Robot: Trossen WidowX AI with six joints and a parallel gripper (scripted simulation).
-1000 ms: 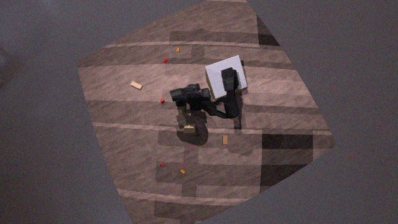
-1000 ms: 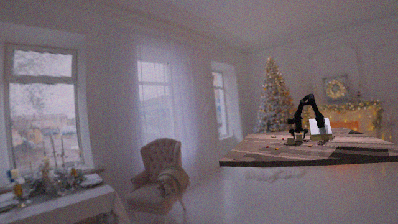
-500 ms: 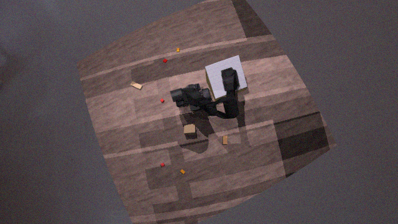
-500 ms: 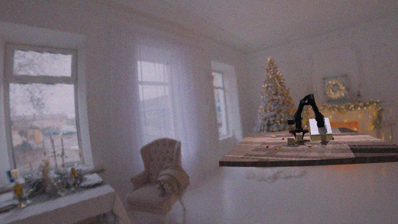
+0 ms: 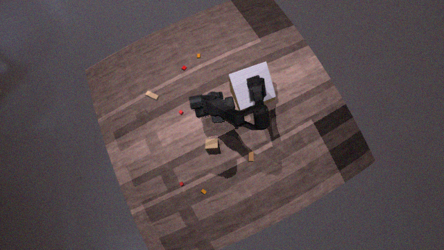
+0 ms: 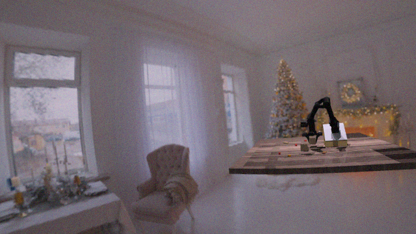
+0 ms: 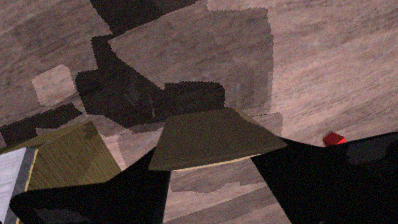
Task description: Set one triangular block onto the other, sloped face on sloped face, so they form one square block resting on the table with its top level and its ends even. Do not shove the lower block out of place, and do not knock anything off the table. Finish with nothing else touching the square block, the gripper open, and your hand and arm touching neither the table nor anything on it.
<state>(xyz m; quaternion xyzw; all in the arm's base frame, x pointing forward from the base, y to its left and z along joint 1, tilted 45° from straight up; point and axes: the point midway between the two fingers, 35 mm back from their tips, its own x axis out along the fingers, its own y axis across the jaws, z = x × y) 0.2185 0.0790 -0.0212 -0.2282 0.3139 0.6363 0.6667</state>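
Note:
My gripper is shut on one triangular block. It holds this tan block above the table, with the fingers at its two ends; in the wrist view a broad shaded face and a thin pale edge show. The arm hides it in the top view. The other triangular block stands on the table, apart from the held block, with a light face and a dark side. Its exact slope direction is hard to tell.
A large box with a sloped white top stands under the arm. Small red cubes, orange pieces and flat tan pieces lie scattered on the table.

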